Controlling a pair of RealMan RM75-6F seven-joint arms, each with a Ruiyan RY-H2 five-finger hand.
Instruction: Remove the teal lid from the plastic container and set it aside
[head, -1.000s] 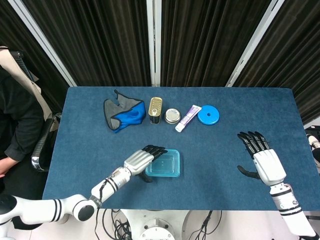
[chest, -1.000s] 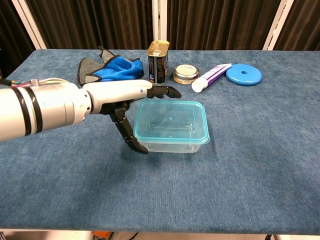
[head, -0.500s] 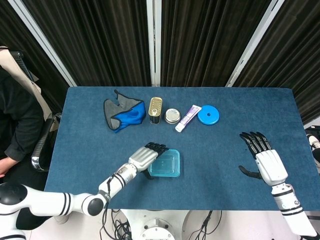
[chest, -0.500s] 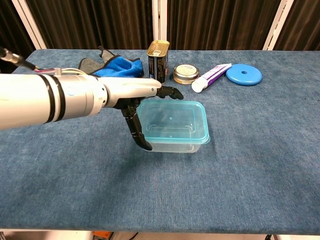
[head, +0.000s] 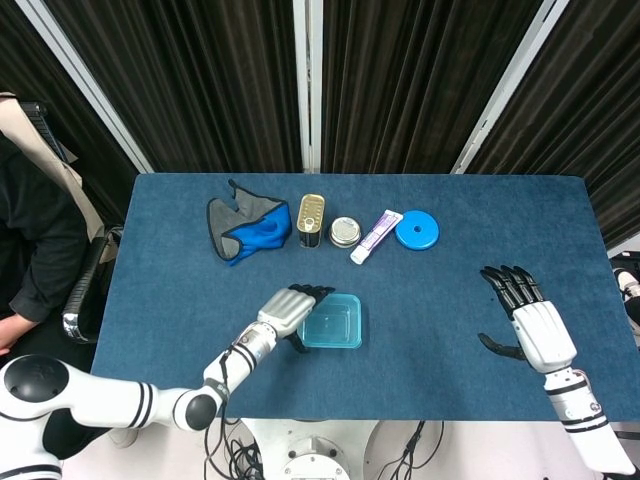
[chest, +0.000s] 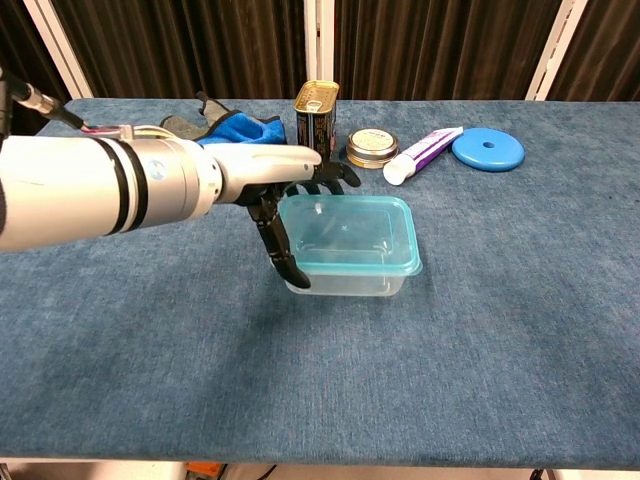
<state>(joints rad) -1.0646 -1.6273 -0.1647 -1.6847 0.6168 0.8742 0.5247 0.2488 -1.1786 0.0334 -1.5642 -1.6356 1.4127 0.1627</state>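
Observation:
A clear plastic container with its teal lid on stands near the table's front middle; the lid also shows in the head view. My left hand spans the container's left end. Its fingers reach over the lid's far left corner, and its thumb lies against the left wall. The fingers stay spread, with no firm hold visible. My right hand hovers far to the right, fingers apart and empty, seen only in the head view.
Along the back of the blue table lie a blue-grey glove, an upright tin can, a small round tin, a tube and a blue disc. A seated person is at the left.
My left hand has moved in against the container's left end, and the container has shifted slightly to the right and away. The right hand has barely moved.

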